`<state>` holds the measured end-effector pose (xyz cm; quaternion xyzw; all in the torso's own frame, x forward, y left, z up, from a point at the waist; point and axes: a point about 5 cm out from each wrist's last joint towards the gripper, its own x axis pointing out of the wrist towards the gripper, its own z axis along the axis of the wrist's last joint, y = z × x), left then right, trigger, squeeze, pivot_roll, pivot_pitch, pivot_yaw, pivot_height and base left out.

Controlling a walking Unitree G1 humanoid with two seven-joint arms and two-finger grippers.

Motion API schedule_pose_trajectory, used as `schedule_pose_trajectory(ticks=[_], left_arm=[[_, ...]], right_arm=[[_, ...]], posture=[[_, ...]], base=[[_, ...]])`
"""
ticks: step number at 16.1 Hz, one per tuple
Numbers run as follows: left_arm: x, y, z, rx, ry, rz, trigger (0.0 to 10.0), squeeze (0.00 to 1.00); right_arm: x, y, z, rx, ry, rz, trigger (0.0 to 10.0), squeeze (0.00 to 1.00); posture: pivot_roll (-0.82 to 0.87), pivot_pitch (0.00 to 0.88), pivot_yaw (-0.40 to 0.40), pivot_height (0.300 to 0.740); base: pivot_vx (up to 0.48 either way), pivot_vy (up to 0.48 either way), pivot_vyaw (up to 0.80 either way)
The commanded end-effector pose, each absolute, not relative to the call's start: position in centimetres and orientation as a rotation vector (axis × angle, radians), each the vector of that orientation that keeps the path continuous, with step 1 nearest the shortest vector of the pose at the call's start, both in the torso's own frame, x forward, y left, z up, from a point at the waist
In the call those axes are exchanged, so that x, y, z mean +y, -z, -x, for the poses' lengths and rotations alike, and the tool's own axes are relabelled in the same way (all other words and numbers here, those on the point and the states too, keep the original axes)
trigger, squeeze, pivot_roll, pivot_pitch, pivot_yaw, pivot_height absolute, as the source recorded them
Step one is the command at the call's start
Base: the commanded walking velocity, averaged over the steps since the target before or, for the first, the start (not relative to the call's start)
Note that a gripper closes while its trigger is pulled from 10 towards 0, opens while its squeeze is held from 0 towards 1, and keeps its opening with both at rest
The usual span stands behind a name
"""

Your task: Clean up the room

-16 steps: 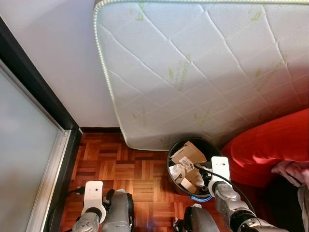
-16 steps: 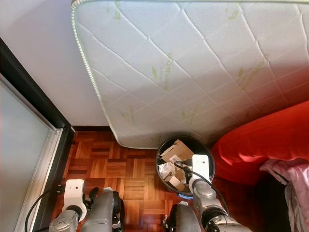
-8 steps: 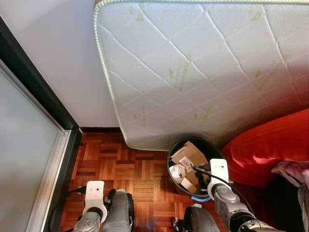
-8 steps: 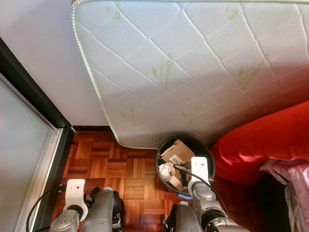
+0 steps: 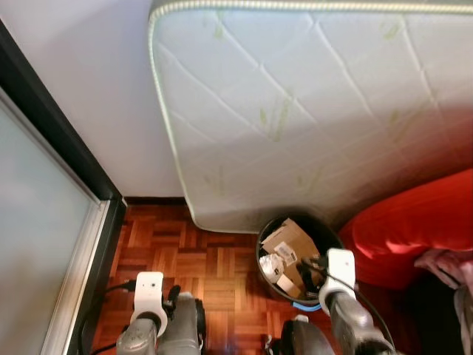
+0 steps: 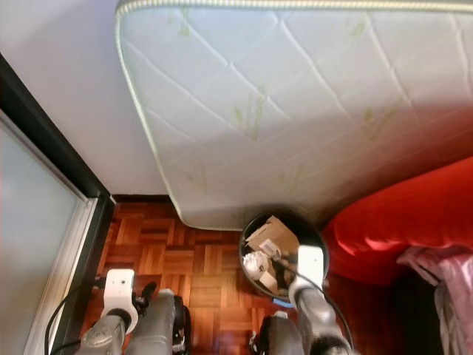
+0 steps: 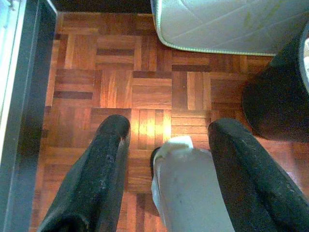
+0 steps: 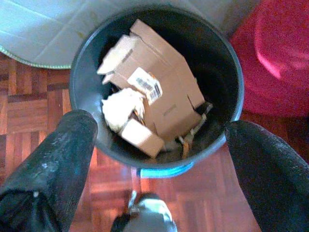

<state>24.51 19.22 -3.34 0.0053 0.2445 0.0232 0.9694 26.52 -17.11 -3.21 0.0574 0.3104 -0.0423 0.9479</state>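
Note:
A black bin [image 5: 261, 250] stands on the parquet against the leaning mattress. It holds a folded cardboard box [image 8: 161, 94] with a barcode label, a crumpled white paper [image 8: 118, 108] and a small carton piece [image 8: 140, 137]. My right gripper [image 8: 161, 130] hovers open just above the bin's near rim [image 8: 227, 67], with nothing between its fingers; in the left eye view it [image 5: 315, 268] is at the bin's near right side. My left gripper [image 7: 171, 125] hangs open and low over bare parquet, left of the bin, with a grey part of my own body below it.
A white quilted mattress [image 5: 310, 111] leans on the wall behind the bin. A red cushioned seat [image 5: 414, 225] with pink cloth [image 5: 443, 262] is close on the right. A dark sliding-door frame [image 5: 66, 155] runs along the left. Open parquet [image 5: 199, 251] lies left of the bin.
The whole picture has shifted a little and blurred, so the camera moved. My right gripper stays over the bin and keeps its height; the left arm keeps its place.

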Motion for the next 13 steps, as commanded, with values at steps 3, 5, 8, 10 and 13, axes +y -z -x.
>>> schedule_pose_trajectory(ticks=[3,5,8,10,13], left_arm=[[19.4,4.1,-23.6,0.547,-0.055,-0.006,10.0,0.00],[19.2,4.6,-23.2,0.582,-0.053,-0.010,10.0,0.00],[19.2,5.2,-22.6,0.629,-0.055,-0.013,10.0,0.00],[19.5,6.2,-21.3,0.731,-0.039,-0.050,10.0,0.00],[20.0,6.3,-21.4,0.768,-0.051,-0.066,10.0,0.00]], right_arm=[[-17.5,4.7,-24.5,0.684,0.112,-0.131,10.0,0.00],[-17.6,5.6,-23.1,0.724,0.102,-0.119,10.0,0.00],[-17.7,6.1,-22.3,0.746,0.085,-0.104,10.0,0.00],[-17.9,6.4,-21.9,0.773,0.096,-0.102,10.0,0.00],[-17.6,7.3,-20.5,0.853,0.066,-0.071,10.0,0.00]], posture=[[0.05,0.187,-0.013,0.736],[0.04,0.184,-0.014,0.740],[0.04,0.177,-0.012,0.740],[0.03,0.142,0.001,0.740],[0.02,0.118,0.009,0.740]], base=[[0.000,0.000,0.00],[0.000,0.000,0.00],[0.000,0.000,0.00],[0.000,0.000,0.00],[0.000,0.000,0.00]])
